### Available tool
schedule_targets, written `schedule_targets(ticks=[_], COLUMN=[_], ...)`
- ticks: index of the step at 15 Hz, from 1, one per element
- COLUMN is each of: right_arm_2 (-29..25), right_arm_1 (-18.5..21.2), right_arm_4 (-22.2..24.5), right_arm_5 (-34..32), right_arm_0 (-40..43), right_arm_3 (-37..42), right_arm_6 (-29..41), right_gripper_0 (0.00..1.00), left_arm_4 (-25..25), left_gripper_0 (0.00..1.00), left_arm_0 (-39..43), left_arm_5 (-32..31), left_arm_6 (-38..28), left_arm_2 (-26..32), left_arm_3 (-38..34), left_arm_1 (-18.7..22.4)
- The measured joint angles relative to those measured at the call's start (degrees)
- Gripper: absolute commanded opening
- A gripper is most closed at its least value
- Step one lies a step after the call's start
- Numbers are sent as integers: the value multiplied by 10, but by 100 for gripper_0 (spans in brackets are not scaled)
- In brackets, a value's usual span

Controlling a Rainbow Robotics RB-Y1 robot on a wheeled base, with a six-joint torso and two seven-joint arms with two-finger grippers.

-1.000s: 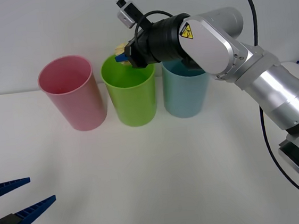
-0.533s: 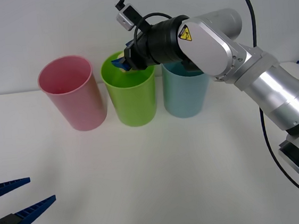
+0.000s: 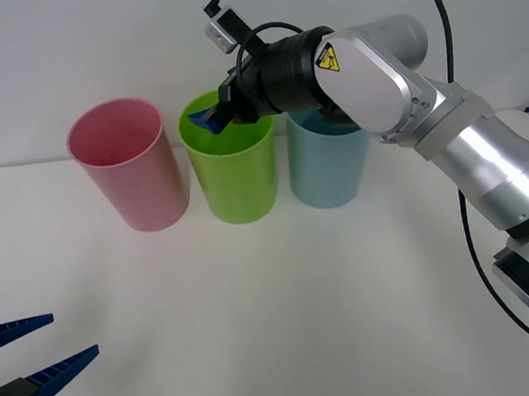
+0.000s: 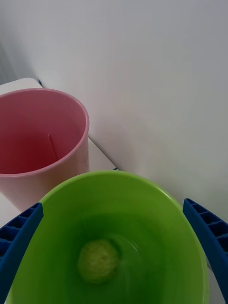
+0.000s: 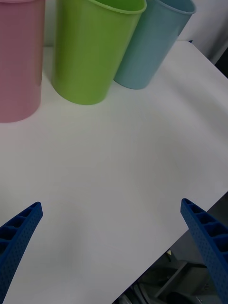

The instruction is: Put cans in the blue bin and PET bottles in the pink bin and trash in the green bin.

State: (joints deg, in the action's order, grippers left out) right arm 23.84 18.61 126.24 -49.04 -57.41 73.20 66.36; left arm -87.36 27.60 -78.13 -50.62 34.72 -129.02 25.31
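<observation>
Left hand (image 3: pixel 21 361): parked high above the near edge of the tabletop (image 3: pixel 286 309), fingers spread wide and holding nothing, well apart from the bins; it poses little risk where it sits.
Right hand (image 3: pixel 209 119): poised over the mouth of the green bin (image 3: pixel 234 177), fingers wide apart and empty; in the right wrist view each blue finger (image 4: pixel 19 237) flanks the rim on either side.
Trash (image 4: pixel 98 260): a pale lumpy ball lying on the floor of the green bin, clear of the hand.
Step in hand: the drop looks done; what remains is pulling the arm away.
Risk, rim: the spread fingers sit close to the green rim, so a sideways or low pull-out could catch it and tip the light, tall bin, spilling the ball.
Risk, neighbours: the pink bin (image 3: pixel 131 174) and blue bin (image 3: pixel 328 168) stand just beside the green one; the arm's wrist passes over the blue bin, so a sagging retreat could knock it.
Safer move: probably lifting straight up before swinging back.
</observation>
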Motion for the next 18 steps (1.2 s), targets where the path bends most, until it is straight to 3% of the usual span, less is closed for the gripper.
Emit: schedule_targets(ticks=[4, 8, 10, 14, 18], right_arm_2=[-34, -65, -107, -241, -336], right_arm_1=[6, 57, 81, 86, 93], right_arm_4=[-27, -94, -114, -134, -197], right_arm_5=[0, -1, -29, -147, -176], right_arm_0=[1, 29, 81, 203, 367], right_arm_3=[22, 98, 171, 336, 461], right_arm_6=[-7, -11, -13, -28, -102], right_gripper_0=[100, 100, 100, 100, 100], left_arm_4=[0, 0, 0, 0, 0], left_gripper_0=[100, 100, 100, 100, 100], left_arm_0=[0, 0, 0, 0, 0], left_arm_5=[0, 0, 0, 0, 0], left_arm_6=[0, 0, 0, 0, 0], left_arm_2=[0, 0, 0, 0, 0], left_arm_3=[0, 0, 0, 0, 0], left_arm_1=[0, 0, 0, 0, 0])
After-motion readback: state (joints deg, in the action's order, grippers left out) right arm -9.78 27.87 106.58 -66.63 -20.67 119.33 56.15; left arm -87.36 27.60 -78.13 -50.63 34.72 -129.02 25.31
